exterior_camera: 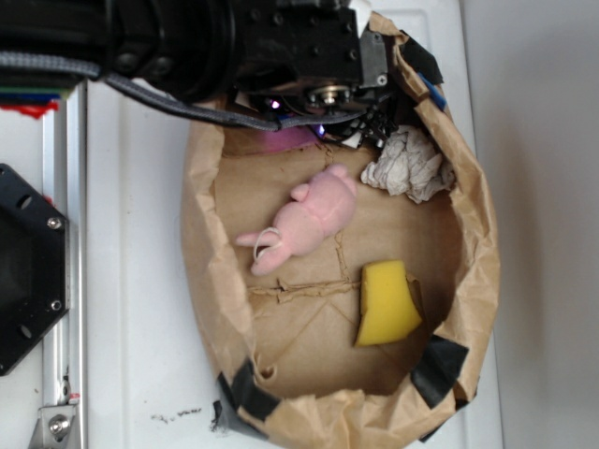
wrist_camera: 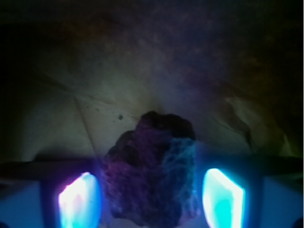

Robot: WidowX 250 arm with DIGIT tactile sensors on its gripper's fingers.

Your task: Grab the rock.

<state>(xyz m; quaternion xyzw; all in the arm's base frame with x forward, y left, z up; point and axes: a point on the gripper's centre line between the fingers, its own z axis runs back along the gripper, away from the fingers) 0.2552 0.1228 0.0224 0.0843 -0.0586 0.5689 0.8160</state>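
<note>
Arm (exterior_camera: pixel 187 42): covering the paper tray's (exterior_camera: pixel 208 281) top edge, hiding the rock in the exterior view.
Pink plush toy (exterior_camera: pixel 309 217): lying mid-tray.
Yellow sponge (exterior_camera: pixel 387 304): lying lower right.
Crumpled paper wad (exterior_camera: pixel 409 166): sitting by the right wall.
Gripper (wrist_camera: pixel 151 195): jaws standing apart, glowing fingers (wrist_camera: pixel 78 202) flanking the rock (wrist_camera: pixel 152 173); contact is unclear.
Rock: sitting between the fingers on brown paper.
</note>
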